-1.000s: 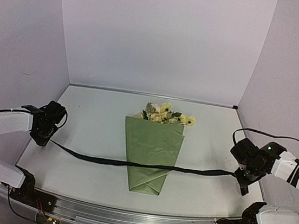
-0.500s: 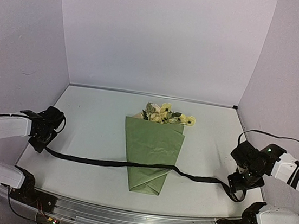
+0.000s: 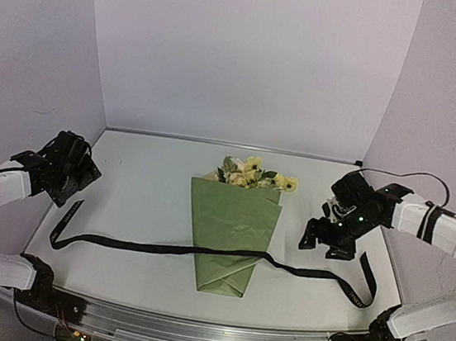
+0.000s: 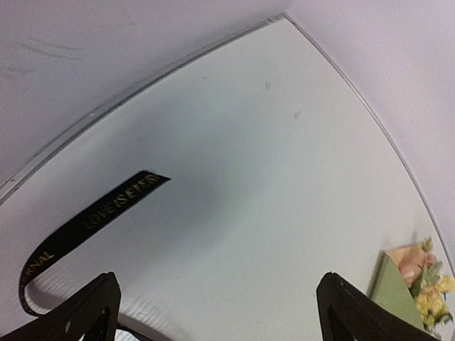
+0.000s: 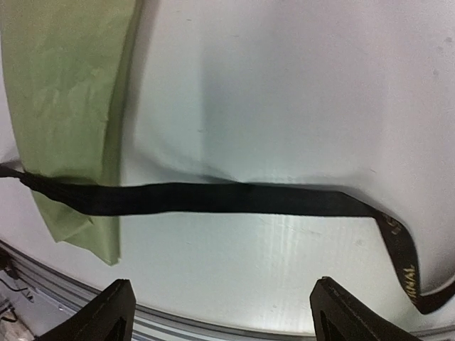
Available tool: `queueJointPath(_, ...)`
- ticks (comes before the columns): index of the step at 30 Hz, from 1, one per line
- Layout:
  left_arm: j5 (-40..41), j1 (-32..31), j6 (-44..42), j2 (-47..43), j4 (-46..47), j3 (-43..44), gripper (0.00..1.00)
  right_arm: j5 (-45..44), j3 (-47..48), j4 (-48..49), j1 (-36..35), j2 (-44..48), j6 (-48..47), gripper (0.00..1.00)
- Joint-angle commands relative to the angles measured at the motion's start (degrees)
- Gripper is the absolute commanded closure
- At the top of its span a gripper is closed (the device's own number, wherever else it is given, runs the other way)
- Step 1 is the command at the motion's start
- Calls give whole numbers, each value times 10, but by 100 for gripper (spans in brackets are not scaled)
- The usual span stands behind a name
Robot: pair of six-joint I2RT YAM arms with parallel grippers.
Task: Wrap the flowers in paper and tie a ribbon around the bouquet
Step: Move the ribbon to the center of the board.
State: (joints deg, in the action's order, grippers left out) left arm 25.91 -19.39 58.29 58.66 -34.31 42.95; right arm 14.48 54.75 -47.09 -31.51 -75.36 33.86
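Observation:
The bouquet lies mid-table: an olive-green paper [image 3: 232, 221] cone with pale yellow and cream flowers [image 3: 252, 173] at its far end. The black ribbon [image 3: 144, 247] lies slack across the cone's lower part, both ends loose on the table. My left gripper [image 3: 68, 172] hovers open at the left, above the ribbon's [image 4: 92, 217] lettered end, with nothing between its fingers [image 4: 219, 278]. Right of the cone my right gripper [image 3: 326, 242] is open and empty too. In the right wrist view the ribbon [image 5: 234, 199] runs over the paper [image 5: 64, 106] edge, beyond the open gripper [image 5: 222, 283].
The white table [image 3: 152, 178] is enclosed by pale walls on three sides. A metal rail [image 3: 208, 334] runs along the near edge between the arm bases. The right ribbon end curls up near the table's right front corner [image 3: 363, 287].
Both grippers opened and let go of the ribbon ends, and the taut ribbon dropped slack onto the table. The left gripper drew back and up; the right one moved in toward the bouquet.

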Motion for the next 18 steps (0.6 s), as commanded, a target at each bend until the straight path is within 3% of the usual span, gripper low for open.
queueJointPath(1, -156, -16, -115, 20, 106, 26, 3, 79, 40, 137, 0, -73, 64, 13)
queueJointPath(3, -244, -40, -141, 59, 181, 24, 8, 96, 53, 176, 0, -111, 71, 11)
queueJointPath(9, -371, -137, -197, 210, 262, 79, 18, 123, 60, 261, -5, -186, 118, 15)
queueJointPath(18, -425, -206, -243, 343, 305, 103, 24, 114, 22, 300, -38, -200, 100, 19)
